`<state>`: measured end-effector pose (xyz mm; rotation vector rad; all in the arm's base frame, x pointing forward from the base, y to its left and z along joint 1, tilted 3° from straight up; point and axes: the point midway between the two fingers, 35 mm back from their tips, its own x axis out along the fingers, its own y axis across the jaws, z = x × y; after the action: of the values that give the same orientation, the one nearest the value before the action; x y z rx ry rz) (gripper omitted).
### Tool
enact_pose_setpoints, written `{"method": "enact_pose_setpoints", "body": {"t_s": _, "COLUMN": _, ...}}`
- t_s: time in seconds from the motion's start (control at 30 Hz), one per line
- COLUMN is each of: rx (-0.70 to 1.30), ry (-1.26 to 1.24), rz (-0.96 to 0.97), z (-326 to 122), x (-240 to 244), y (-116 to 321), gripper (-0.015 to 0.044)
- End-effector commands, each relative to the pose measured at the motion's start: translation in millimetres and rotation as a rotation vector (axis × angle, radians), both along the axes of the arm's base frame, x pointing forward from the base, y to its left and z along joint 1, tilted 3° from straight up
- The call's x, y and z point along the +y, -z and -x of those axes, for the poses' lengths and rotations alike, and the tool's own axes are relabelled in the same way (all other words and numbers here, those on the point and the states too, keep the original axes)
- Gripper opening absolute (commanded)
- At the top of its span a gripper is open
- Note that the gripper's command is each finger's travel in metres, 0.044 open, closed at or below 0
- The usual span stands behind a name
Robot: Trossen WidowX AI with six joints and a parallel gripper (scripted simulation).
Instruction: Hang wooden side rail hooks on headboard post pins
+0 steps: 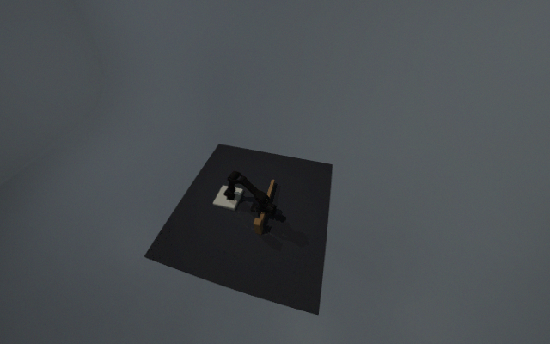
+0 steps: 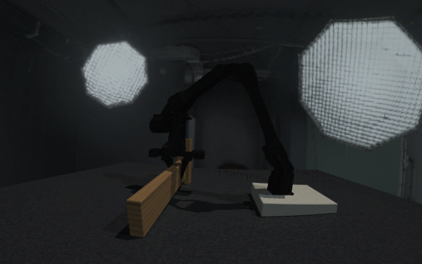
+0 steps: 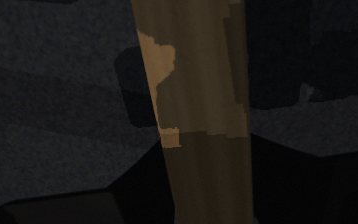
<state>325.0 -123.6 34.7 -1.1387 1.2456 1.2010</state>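
The wooden side rail (image 1: 271,187) (image 2: 155,189) (image 3: 205,100) stands on its narrow edge. Its end away from the post is down at the table (image 1: 288,279) (image 2: 224,244). The wooden headboard post (image 1: 258,227) (image 2: 188,165) stands upright at the rail's other end. In the exterior view the post is partly behind the gripper and rail. The gripper (image 1: 265,212) (image 2: 177,167) (image 3: 207,172) points down and is shut on the rail, with a finger on each side, near the post. The steel hooks, slot and pins cannot be made out, so whether the hooks sit on the pins cannot be told.
The arm's base stands on a white plate (image 1: 223,203) (image 2: 298,209), to one side of the rail. The arm (image 1: 248,186) (image 2: 204,80) arches from it over to the rail. The table edges show in the top view. Two large lamps show in the background of the exterior view.
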Motion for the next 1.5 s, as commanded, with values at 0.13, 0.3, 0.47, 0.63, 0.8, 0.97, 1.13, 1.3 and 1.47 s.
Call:
{"method": "enact_pose_setpoints", "body": {"t_s": 0.13, "rx": -0.010, "ry": -0.004, "rz": 0.004, "z": -2.3, "x": -2.3, "y": -2.3, "gripper": 0.0000}}
{"method": "enact_pose_setpoints", "body": {"t_s": 0.3, "rx": -0.010, "ry": -0.004, "rz": 0.004, "z": -2.2, "x": -2.8, "y": -1.8, "gripper": 0.0000}}
{"method": "enact_pose_setpoints", "body": {"t_s": 0.47, "rx": -0.010, "ry": -0.004, "rz": 0.004, "z": -1.6, "x": -3.3, "y": -1.2, "gripper": 0.0000}}
{"method": "enact_pose_setpoints", "body": {"t_s": 0.63, "rx": -0.010, "ry": -0.004, "rz": 0.004, "z": -1.0, "x": -3.8, "y": -0.6, "gripper": 0.0000}}
{"method": "enact_pose_setpoints", "body": {"t_s": 0.8, "rx": -0.010, "ry": -0.004, "rz": 0.004, "z": -0.3, "x": -4.3, "y": -0.1, "gripper": 0.0000}}
{"method": "enact_pose_setpoints", "body": {"t_s": 0.97, "rx": -0.010, "ry": -0.004, "rz": 0.004, "z": 0.3, "x": -4.8, "y": 0.2, "gripper": 0.0000}}
{"method": "enact_pose_setpoints", "body": {"t_s": 1.13, "rx": -0.010, "ry": -0.004, "rz": 0.004, "z": 0.8, "x": -5.3, "y": -0.4, "gripper": 0.0000}}
{"method": "enact_pose_setpoints", "body": {"t_s": 1.3, "rx": -0.010, "ry": -0.004, "rz": 0.004, "z": 1.0, "x": -5.9, "y": -0.9, "gripper": 0.0000}}
{"method": "enact_pose_setpoints", "body": {"t_s": 1.47, "rx": -0.010, "ry": -0.004, "rz": 0.004, "z": 0.6, "x": -6.3, "y": -1.3, "gripper": 0.0000}}
